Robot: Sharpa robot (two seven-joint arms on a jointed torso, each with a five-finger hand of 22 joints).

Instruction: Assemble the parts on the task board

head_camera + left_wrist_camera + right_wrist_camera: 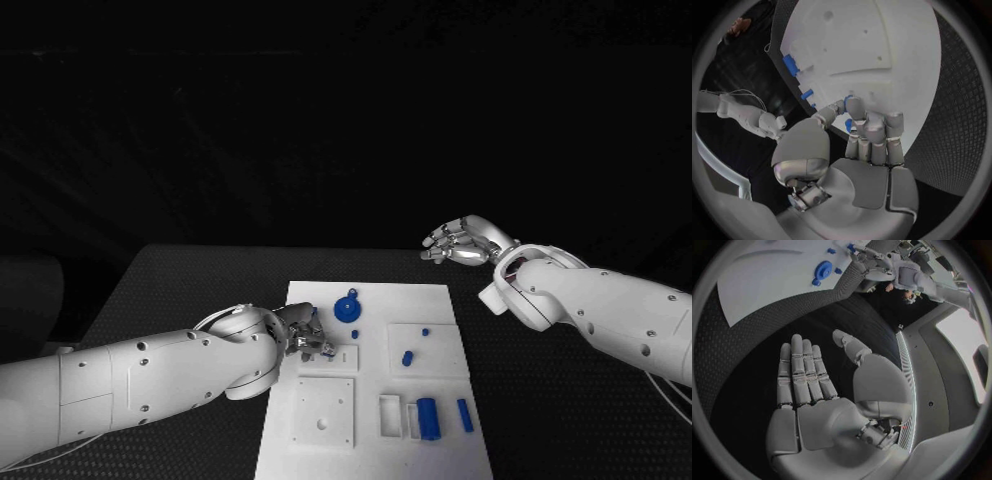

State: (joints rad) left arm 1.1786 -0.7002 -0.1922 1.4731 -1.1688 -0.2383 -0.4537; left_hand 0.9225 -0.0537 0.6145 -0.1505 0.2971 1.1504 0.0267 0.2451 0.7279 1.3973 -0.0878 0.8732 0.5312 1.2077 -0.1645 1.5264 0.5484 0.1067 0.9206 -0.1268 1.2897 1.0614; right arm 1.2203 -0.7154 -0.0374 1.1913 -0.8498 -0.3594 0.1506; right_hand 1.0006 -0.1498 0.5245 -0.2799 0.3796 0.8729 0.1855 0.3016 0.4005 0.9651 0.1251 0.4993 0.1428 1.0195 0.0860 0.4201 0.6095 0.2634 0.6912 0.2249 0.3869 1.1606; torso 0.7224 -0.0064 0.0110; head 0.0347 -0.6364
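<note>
The board lies in the middle of the table, its short edges toward the robot and away from it; the left robot hand has its fingers curled down at the board's left edge, seemingly on a small blue part glimpsed between the fingertips in the left wrist view; whether the part is truly pinched or merely touched I cannot tell, since the fingers hide most of it; the posture suggests the hand is seating or picking that piece at a socket near the left edge.

The right robot hand hangs beyond the board's far right corner, over bare table, clear of the work; in its own wrist view the fingers lie straight and apart with nothing in them, so it seems parked out of the left arm's way.

A blue disc sits near the board's far edge; two small pegs rest on the raised square to the right; a thick cylinder and a thin bar wait beside the empty slots at the near right, probably sorted for later fitting; most of the assembly looks still ahead.
</note>
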